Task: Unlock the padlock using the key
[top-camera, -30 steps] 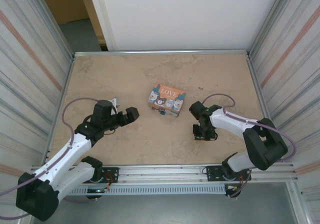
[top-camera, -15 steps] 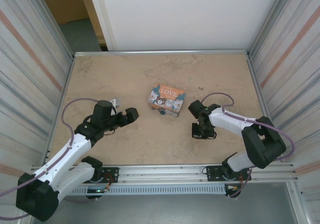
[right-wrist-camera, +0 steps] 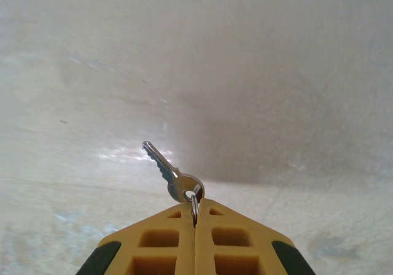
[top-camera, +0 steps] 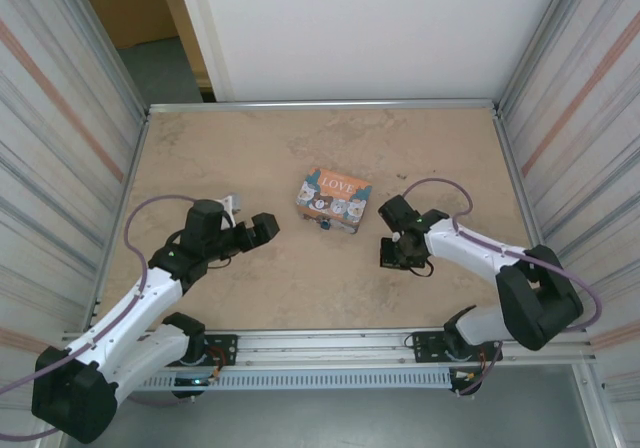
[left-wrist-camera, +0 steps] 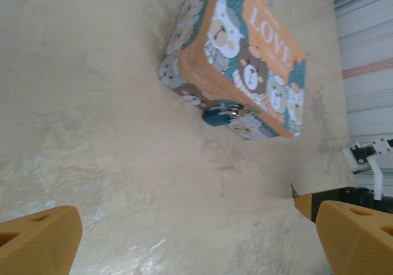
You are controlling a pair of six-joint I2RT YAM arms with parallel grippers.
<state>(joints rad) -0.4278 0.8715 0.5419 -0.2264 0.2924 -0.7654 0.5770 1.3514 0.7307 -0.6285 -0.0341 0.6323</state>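
Note:
The tiny blue padlock (left-wrist-camera: 216, 115) hangs at the near side of the colourful LOVE box (left-wrist-camera: 245, 60), its silvery shackle against the box; in the top view the padlock (top-camera: 325, 223) shows at the box's front edge. My left gripper (top-camera: 262, 230) stands open left of the box, its yellow fingers (left-wrist-camera: 37, 241) wide apart at the frame corners. My right gripper (right-wrist-camera: 196, 209) is shut on the key's ring, and the silvery key (right-wrist-camera: 169, 172) sticks out up-left from the fingertips above the table. In the top view the right gripper (top-camera: 395, 253) is right of and below the box.
The LOVE box (top-camera: 334, 199) lies mid-table. Metal rails edge the table (top-camera: 250, 158) at left, right and back, and corrugated walls stand on both sides. Cables loop from both arms. Bare tabletop lies between the two grippers.
The right gripper has shifted slightly up and left toward the box, with its wrist turned. The left arm has barely moved.

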